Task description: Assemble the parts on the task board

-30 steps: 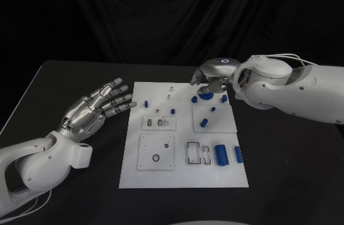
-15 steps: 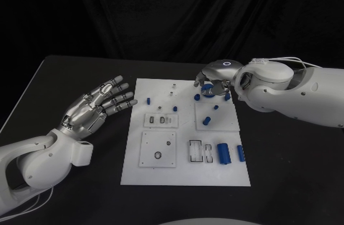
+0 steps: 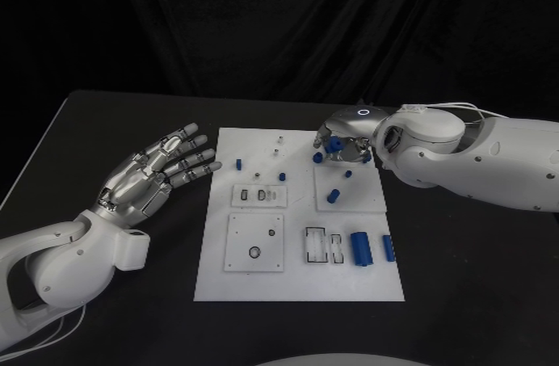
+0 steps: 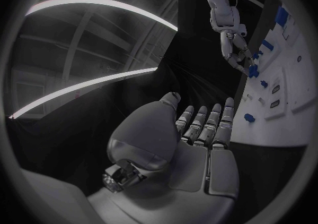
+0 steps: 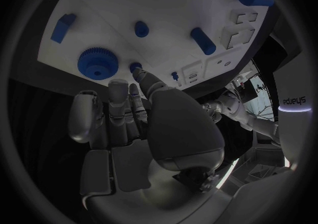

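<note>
The white task board (image 3: pixel 300 281) lies in the middle of the table. A blue gear (image 5: pixel 98 63) lies flat near its far right corner, also seen as the gear (image 3: pixel 335 145) in the head view. My right hand (image 3: pixel 347 136) hangs low over it with curled fingers (image 5: pixel 116 94) whose tips reach the gear's rim. Whether they grip it I cannot tell. A small blue peg (image 5: pixel 135 67) sits at the thumb tip. My left hand (image 3: pixel 157 172) is held flat with spread fingers beside the board's left edge, holding nothing.
Blue parts dot the board: two large cylinders (image 3: pixel 361 249) at the near right, a short cylinder (image 3: pixel 334 195) on the raised right plate, and small pegs (image 3: pixel 237 165) at the far left. Recessed slots (image 3: pixel 318 247) and a ring hole (image 3: pixel 253 257) lie near the front.
My right hand has come lower and closer round the gear, which has stayed at the far right corner. The left hand has not moved.
</note>
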### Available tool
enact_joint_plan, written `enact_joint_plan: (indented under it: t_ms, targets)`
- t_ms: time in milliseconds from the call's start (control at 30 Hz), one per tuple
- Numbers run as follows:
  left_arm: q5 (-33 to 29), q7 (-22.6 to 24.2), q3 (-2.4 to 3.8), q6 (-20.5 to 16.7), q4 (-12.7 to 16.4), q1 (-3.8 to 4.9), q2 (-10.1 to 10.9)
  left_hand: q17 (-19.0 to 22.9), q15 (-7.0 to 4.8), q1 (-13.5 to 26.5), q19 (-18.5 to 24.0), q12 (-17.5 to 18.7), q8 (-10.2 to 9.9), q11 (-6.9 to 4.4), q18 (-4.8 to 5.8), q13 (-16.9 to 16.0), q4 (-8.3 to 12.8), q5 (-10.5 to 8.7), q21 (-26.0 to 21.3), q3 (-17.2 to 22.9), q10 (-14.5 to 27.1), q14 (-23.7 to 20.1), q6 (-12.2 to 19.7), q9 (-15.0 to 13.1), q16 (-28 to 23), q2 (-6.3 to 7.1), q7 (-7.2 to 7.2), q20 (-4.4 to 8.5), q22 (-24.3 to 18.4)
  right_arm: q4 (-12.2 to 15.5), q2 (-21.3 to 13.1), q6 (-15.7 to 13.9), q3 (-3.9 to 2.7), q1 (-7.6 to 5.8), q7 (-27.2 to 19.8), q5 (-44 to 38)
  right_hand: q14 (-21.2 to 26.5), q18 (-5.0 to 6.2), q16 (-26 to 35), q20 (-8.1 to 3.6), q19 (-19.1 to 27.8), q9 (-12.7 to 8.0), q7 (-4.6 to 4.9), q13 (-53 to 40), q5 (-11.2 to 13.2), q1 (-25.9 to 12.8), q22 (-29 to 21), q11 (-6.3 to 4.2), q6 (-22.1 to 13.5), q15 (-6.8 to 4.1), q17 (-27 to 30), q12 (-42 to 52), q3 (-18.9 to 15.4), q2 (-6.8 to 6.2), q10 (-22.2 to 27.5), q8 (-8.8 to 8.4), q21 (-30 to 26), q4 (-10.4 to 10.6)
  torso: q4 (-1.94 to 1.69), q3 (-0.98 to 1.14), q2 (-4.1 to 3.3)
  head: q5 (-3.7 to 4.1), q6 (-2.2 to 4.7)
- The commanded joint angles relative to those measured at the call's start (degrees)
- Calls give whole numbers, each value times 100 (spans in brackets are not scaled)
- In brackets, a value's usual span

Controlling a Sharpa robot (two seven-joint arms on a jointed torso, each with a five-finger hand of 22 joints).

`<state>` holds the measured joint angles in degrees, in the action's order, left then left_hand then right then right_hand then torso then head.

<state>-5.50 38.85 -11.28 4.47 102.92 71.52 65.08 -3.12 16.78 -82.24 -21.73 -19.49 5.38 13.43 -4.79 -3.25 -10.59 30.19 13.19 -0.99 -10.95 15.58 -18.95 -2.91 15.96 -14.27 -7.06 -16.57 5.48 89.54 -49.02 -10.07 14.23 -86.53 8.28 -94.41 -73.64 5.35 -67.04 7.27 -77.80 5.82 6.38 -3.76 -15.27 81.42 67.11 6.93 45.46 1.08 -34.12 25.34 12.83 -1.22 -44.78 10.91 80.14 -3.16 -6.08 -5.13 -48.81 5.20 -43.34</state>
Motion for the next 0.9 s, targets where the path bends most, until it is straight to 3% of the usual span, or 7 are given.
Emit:
enact_joint_plan:
  t_ms: [33, 600, 767, 900]
  targets:
    - [-40, 1140, 4, 116, -5, 11, -9, 5, -9, 30, 41, -8, -2, 36, 81, -1, 22, 17, -41, 22, 17, -8, -19, -8, 2, 29, -14, -8, -8, -58, 44, -331, -3, 49, -36, -74, 47, -32, 25, 2, 43, 6, -8, -6, 25, -8, -15, 9, 26, 11, 10, -42, 40, -52, 64, -33, -26, 14, -5, -5, 9, 9, -4]
    - [-77, 1042, -1, 198, -57, 10, -22, 4, -1, 60, 87, -6, -12, 58, 87, 2, 73, 14, -71, 93, 36, -18, -5, -5, 17, 30, -34, -10, -26, -308, 263, -423, -3, 251, -151, -75, 70, -26, 36, 45, 86, 26, -18, -49, 164, -129, -31, 12, 4, 65, 29, -32, 97, -73, 39, -131, -51, 167, 0, 0, 15, 11, -15]
    - [-80, 1013, -3, 222, -73, 10, -24, 2, 0, 69, 93, -13, -12, 69, 88, 1, 86, 14, -75, 112, 33, -15, -8, -5, 25, 31, -41, -11, -29, -357, 295, -413, -4, 290, -155, -75, 14, -41, -31, 88, 36, 165, 42, -84, 56, -76, 74, 10, 434, 101, -74, 62, 281, -58, -222, 19, -6, 228, -2, 0, 18, 19, -15]
    - [-81, 1001, -5, 232, -81, 10, -26, 1, 0, 77, 96, -18, -13, 77, 89, 0, 96, 14, -77, 127, 31, -14, -10, -5, 30, 31, -46, -11, -30, -383, 306, -401, -4, 302, -160, -75, 1, -45, -46, 90, 24, 204, 46, -86, 38, -71, 100, 7, 520, 102, -98, 73, 333, -67, -287, 43, 6, 245, -2, 0, 20, 24, -20]
